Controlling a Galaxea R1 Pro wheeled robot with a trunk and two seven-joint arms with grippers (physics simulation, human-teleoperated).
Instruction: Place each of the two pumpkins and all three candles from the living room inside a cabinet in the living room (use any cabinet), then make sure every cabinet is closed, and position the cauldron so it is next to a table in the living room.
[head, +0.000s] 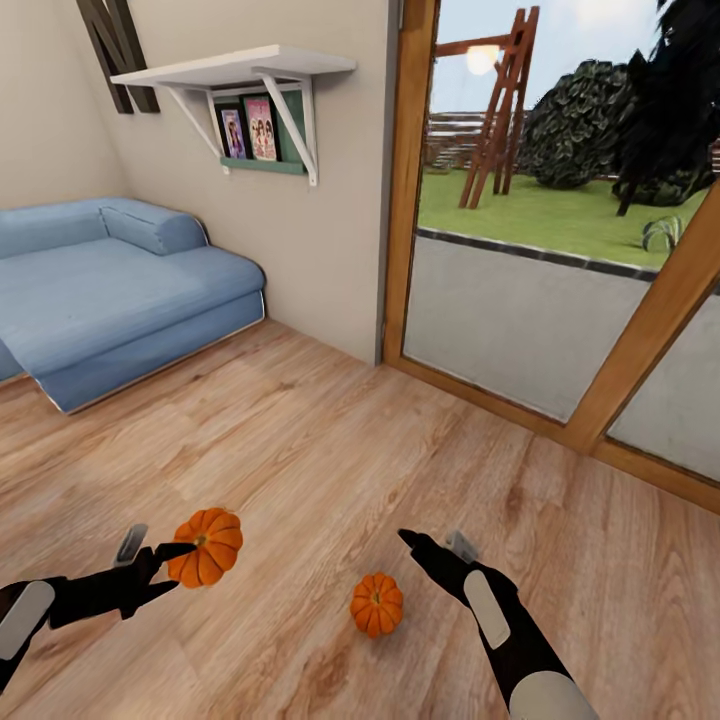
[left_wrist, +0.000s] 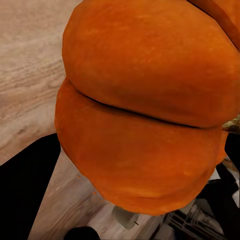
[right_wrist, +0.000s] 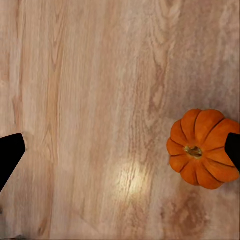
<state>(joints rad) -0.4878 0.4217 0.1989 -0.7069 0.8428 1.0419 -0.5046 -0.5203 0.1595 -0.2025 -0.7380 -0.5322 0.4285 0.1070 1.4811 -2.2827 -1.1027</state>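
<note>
A bright-orange ribbed round pumpkin (head: 205, 546) is clamped in the jaws of the left gripper (head: 172, 556), lifted above the pale wood-plank floor (head: 300, 440); in the left wrist view its ribbed skin (left_wrist: 145, 105) sits tight against the camera. A second, smaller orange pumpkin (head: 377, 604) stands stem-up on the floor just to the right of the held one. The right gripper (head: 432, 545) hovers just right of that floor pumpkin (right_wrist: 204, 148), jaws spread wide and empty. Well beyond the held pumpkin stand a blue fabric sofa (head: 110, 290) and a wood-framed glass door (head: 560, 250).
</note>
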